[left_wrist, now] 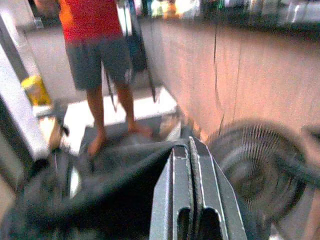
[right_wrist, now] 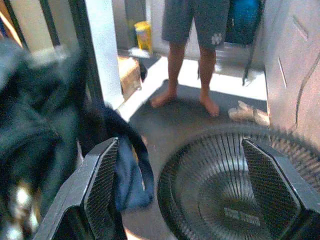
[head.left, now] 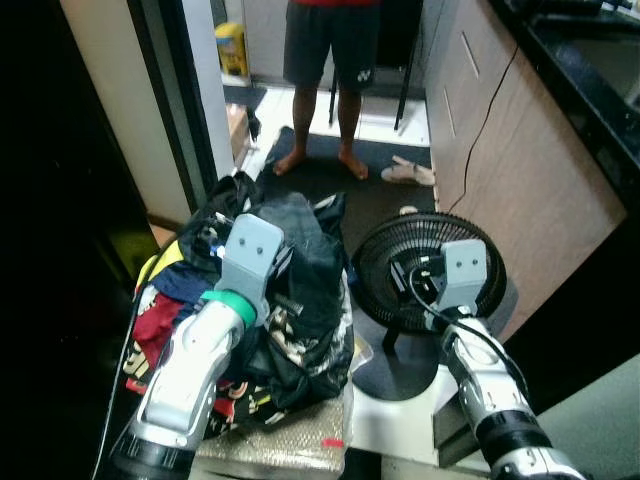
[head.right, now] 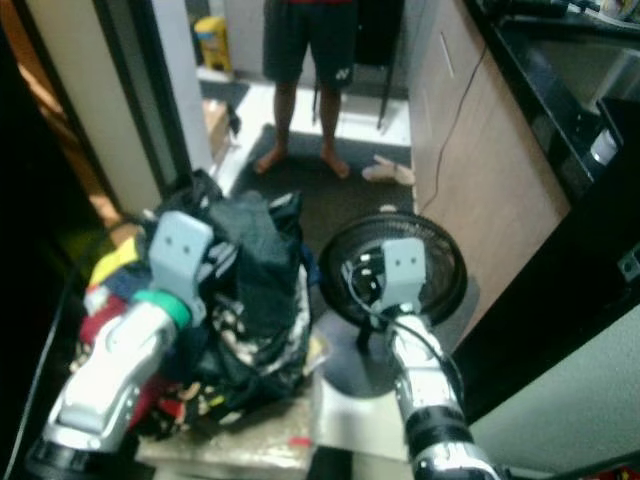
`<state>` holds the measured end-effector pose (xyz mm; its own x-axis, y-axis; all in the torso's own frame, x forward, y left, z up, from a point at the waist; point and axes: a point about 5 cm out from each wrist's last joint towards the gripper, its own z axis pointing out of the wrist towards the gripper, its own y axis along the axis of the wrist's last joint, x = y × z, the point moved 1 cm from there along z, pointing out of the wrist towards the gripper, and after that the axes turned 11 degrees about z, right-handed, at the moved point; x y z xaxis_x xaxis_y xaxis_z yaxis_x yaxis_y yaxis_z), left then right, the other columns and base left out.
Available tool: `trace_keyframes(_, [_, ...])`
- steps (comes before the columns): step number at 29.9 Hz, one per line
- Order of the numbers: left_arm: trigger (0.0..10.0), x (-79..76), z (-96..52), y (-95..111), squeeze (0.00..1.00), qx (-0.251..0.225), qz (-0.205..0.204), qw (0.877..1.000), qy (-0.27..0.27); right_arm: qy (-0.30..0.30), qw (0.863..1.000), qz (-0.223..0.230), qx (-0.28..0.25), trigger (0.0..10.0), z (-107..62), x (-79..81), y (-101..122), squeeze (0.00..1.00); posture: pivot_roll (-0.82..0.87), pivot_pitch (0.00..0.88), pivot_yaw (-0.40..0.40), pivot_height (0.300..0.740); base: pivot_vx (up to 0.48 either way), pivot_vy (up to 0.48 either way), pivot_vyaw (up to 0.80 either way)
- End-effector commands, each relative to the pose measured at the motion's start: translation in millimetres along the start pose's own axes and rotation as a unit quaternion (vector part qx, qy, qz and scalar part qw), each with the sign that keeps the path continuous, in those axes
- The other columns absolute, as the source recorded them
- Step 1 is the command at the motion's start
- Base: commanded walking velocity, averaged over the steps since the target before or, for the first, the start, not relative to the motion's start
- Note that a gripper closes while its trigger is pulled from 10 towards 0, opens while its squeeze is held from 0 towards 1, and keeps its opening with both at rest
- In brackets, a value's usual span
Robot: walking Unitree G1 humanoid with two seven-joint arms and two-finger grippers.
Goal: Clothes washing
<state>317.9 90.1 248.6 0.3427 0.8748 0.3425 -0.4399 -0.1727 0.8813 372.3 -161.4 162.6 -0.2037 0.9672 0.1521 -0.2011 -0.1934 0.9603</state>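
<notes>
The big pile of clothes (head.left: pixel 270 310) sits heaped on a low silver-covered stand (head.left: pixel 275 445), spilling over its edges, right in front of the robot. The left gripper (left_wrist: pixel 192 165) is over the top of the pile, and its two black fingers are pressed tight together with a dark piece of cloth (left_wrist: pixel 100 190) bunched up against them; it looks like the fingers are pinching that cloth, though the picture is blurry. The right gripper (right_wrist: pixel 190 180) is spread wide with nothing in it, and it hangs over a round black fan (head.left: pixel 430 265) that stands on the floor just beside the right edge of the stand. A person (head.left: pixel 330 80) with bare feet stands farther back on a dark mat (head.left: pixel 340 185), well apart from the pile. I think the robot is at the picking-up step, grabbing one thing to wash. Next it likely needs to lift the cloth straight up so it comes free of the heap, and keep the right arm away from the fan
</notes>
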Motion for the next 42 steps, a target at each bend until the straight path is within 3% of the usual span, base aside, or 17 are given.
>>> trace_keyframes(1, [10.0, -0.4, -1.5, 3, 0.0, -0.007, -0.011, 1.0, -0.004, 0.004, 1.0, 0.009, -0.005, 10.0, 1.0, 1.7, 3, 0.0, 0.03, 0.121, 0.031, 0.74, 0.0, 0.0, 0.0])
trace_keyframes(4, [10.0, -5.9, 1.9, 35, 0.0, -0.065, -0.037, 0.997, -0.036, 0.063, 0.997, 0.028, -0.045, 10.0, 6.0, 18.1, 29, 0.0, 0.03, 0.121, 0.033, 0.74, 0.0, 0.0, 0.0])
trace_keyframes(6, [10.0, -5.9, 1.9, 35, 0.0, -0.065, -0.037, 0.997, -0.036, 0.063, 0.997, 0.028, -0.045, 10.0, 6.0, 18.1, 29, 0.0, 0.03, 0.121, 0.033, 0.74, 0.0, 0.0, 0.0])
trace_keyframes(9, [10.0, -13.2, 0.2, 37, 0.0, -0.066, -0.028, 0.996, -0.06, 0.144, 0.988, 0.007, -0.047, 10.0, 2.5, 32.8, 41, 0.0, 0.03, 0.12, 0.033, 0.74, 0.0, 0.0, 0.0])
trace_keyframes(13, [10.0, -21.4, -2.6, 26, 0.0, -0.042, -0.022, 0.996, -0.07, 0.264, 0.963, -0.005, 0.048, 10.0, -20.3, 39.0, 20, 0.0, 0.02, 0.122, 0.029, 0.74, 0.0, 0.0, 0.0])
trace_keyframes(17, [10.0, -22.0, -3.3, 26, 0.0, -0.04, -0.022, 0.996, -0.071, 0.298, 0.951, 0.017, 0.073, 10.0, -30.7, 39.6, 17, 0.0, 0.03, 0.123, 0.026, 0.74, 0.0, 0.0, 0.0])
trace_keyframes(18, [10.0, -21.6, -3.6, 25, 0.0, -0.038, -0.021, 0.997, -0.07, 0.327, 0.94, 0.036, 0.09, 10.0, -38.9, 41.4, 16, 0.79, 0.03, 0.124, 0.027, 0.74, 0.0, 0.0, 0.0])
trace_keyframes(19, [10.0, -21.6, -3.6, 25, 0.0, -0.038, -0.021, 0.997, -0.07, 0.327, 0.94, 0.036, 0.09, 10.0, -38.9, 41.4, 16, 0.79, 0.03, 0.124, 0.027, 0.74, 0.0, 0.0, 0.0])
trace_keyframes(20, [10.0, -20.6, -3.5, 25, 0.0, -0.036, -0.021, 0.997, -0.068, 0.35, 0.93, 0.042, 0.102, 10.0, -42.5, 45.3, 16, 1.0, 0.03, 0.124, 0.028, 0.74, 0.0, 0.0, 0.0])
trace_keyframes(27, [10.0, -19.2, -2.5, 25, 0.0, -0.033, -0.022, 0.997, -0.065, 0.384, 0.915, 0.034, 0.12, 10.0, -43.4, 55.7, 12, 1.0, 0.03, 0.121, 0.028, 0.74, 0.0, 0.0, 0.0])
trace_keyframes(30, [10.0, -18.2, -2.2, 25, 0.0, -0.031, -0.022, 0.997, -0.063, 0.399, 0.905, 0.0, 0.147, 10.0, -47.2, 59.1, 0, 1.0, 0.04, 0.12, 0.024, 0.74, 0.0, 0.0, 0.0])
trace_keyframes(31, [10.0, -17.0, -2.2, 25, 0.0, -0.029, -0.023, 0.998, -0.06, 0.402, 0.9, -0.028, 0.167, 10.0, -50.3, 58.9, -10, 0.82, 0.04, 0.121, 0.021, 0.74, 0.0, 0.0, 0.0])
trace_keyframes(32, [10.0, -17.0, -2.2, 25, 0.0, -0.029, -0.023, 0.998, -0.06, 0.402, 0.9, -0.028, 0.167, 10.0, -50.3, 58.9, -10, 0.82, 0.04, 0.121, 0.021, 0.74, 0.0, 0.0, 0.0])
trace_keyframes(33, [10.0, -15.5, -2.3, 24, 0.0, -0.024, -0.022, 0.998, -0.055, 0.386, 0.904, -0.044, 0.18, 10.0, -50.6, 54.5, -20, 0.0, 0.04, 0.122, 0.02, 0.74, 0.0, 0.0, 0.0])
trace_keyframes(34, [10.0, -15.5, -2.3, 24, 0.0, -0.024, -0.022, 0.998, -0.055, 0.386, 0.904, -0.044, 0.18, 10.0, -50.6, 54.5, -20, 0.0, 0.04, 0.122, 0.02, 0.74, 0.0, 0.0, 0.0])
trace_keyframes(37, [10.0, -12.3, 2.8, 4, 0.0, 0.01, -0.017, 0.999, -0.035, 0.309, 0.933, -0.044, 0.18, 10.0, -36.2, 42.9, -30, 0.0, 0.05, 0.146, 0.019, 0.74, 0.0, 0.0, 0.0])
trace_keyframes(42, [10.0, -8.6, 8.4, -10, 0.0, 0.032, -0.011, 0.999, -0.02, 0.313, 0.931, -0.037, 0.183, 10.0, -32.0, 50.5, -31, 0.0, 0.05, 0.169, 0.018, 0.74, 0.0, 0.0, 0.0])
